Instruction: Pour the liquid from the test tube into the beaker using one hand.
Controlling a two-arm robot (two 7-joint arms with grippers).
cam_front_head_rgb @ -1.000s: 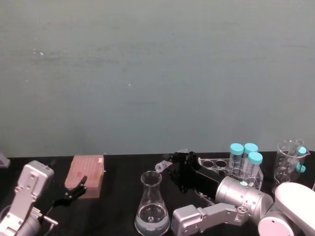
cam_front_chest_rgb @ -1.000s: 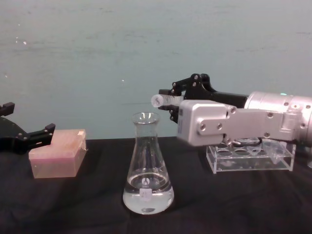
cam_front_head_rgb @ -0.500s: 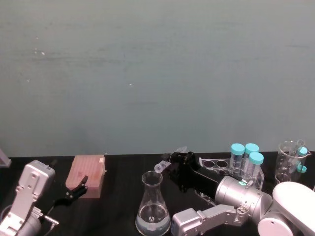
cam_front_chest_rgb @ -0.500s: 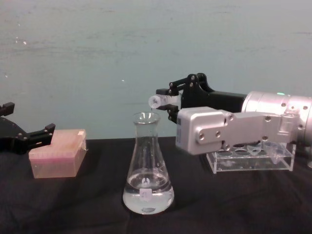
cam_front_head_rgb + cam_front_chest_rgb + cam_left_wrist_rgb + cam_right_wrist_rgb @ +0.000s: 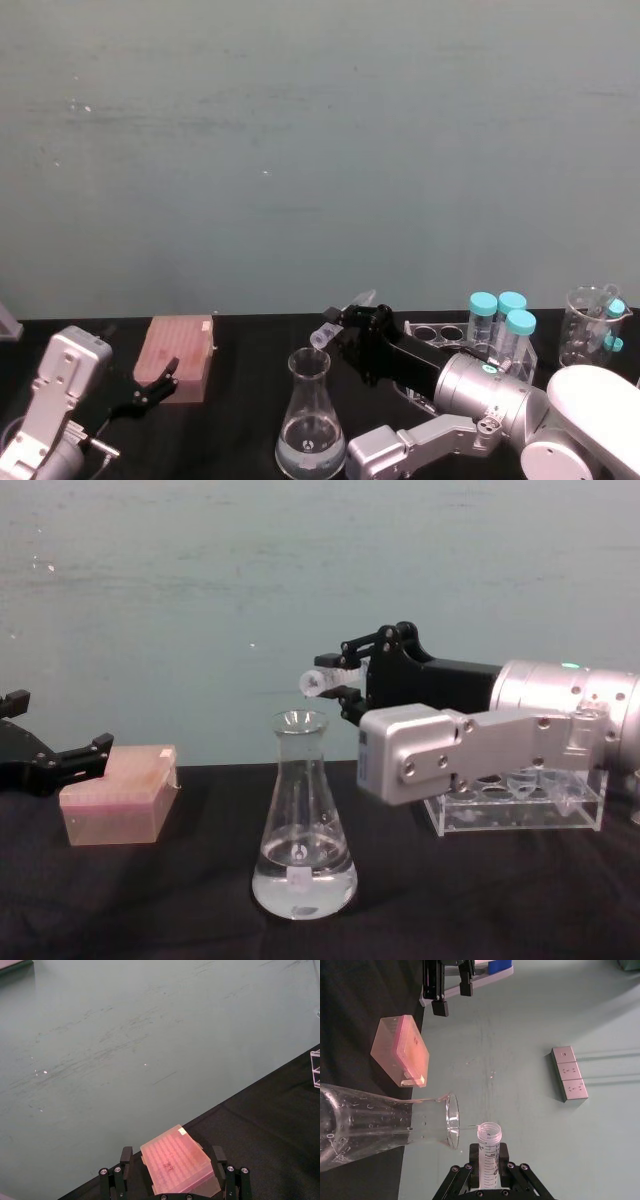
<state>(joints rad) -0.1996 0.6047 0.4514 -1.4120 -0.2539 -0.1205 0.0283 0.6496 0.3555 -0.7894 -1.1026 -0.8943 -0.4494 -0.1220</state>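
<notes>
Slim clear plastic test tube (image 5: 328, 678) lies nearly horizontal, its whitish threaded mouth pointing to the robot's left and slightly down, above the rim of the tall clear glass conical beaker (image 5: 300, 810). Right gripper (image 5: 348, 680) pinches the tube body. Clear liquid (image 5: 300, 885) fills the beaker base. Left gripper (image 5: 150, 388) rests spread beside a pink box (image 5: 118, 795).

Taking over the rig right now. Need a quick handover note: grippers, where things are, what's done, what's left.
Right gripper: shut on the test tube, held nearly level, open end just above the flask mouth.
Left gripper: open, parked beside the pink box.
Done: tube picked up and tipped; clear liquid sits in the flask's bottom.
Left: finish the pour; can't tell whether the tube is empty.
</notes>
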